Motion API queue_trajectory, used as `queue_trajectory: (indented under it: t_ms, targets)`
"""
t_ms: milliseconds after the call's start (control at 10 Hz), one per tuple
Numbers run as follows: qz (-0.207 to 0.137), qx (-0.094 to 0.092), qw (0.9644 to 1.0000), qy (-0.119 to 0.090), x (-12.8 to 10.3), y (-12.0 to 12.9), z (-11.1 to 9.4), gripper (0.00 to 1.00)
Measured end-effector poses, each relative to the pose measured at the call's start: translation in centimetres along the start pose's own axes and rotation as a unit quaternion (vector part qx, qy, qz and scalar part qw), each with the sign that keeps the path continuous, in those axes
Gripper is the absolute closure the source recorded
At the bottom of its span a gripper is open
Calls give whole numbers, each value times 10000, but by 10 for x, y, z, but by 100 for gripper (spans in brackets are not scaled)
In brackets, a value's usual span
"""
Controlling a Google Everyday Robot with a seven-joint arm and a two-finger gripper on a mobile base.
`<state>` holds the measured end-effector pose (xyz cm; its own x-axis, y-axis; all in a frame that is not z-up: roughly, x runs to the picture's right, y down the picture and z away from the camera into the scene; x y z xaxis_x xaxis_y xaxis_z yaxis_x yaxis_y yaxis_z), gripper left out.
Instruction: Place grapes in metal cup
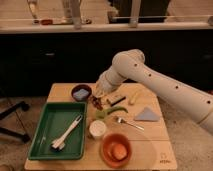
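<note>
The grapes (96, 103) are a small dark reddish lump seen against the wooden table (60, 92), just right of the dark bowl. My gripper (99, 93) points down at the end of the white arm, directly above the grapes and very close to them; I cannot tell whether it touches them. The metal cup (100, 114) looks like a small green shape just in front of the grapes, between them and the white cup.
A dark bowl (81, 93) holds a blue sponge. A green tray (42, 137) holds a white utensil. Also here: a white cup (97, 129), an orange bowl (116, 149), a green pea pod (116, 109), a fork (129, 123), a grey cloth (146, 115), a yellow item (134, 96) and a dark block (116, 99).
</note>
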<state>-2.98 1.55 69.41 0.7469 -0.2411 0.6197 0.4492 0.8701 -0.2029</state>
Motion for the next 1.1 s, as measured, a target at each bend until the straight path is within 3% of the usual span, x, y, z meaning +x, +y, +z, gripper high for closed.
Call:
queue_trajectory:
  t_ms: [500,1100]
  targets:
    - [132,164,9995,245,19,-10,-21,100]
    - [361,434,9980,278,42,-25,-34,100]
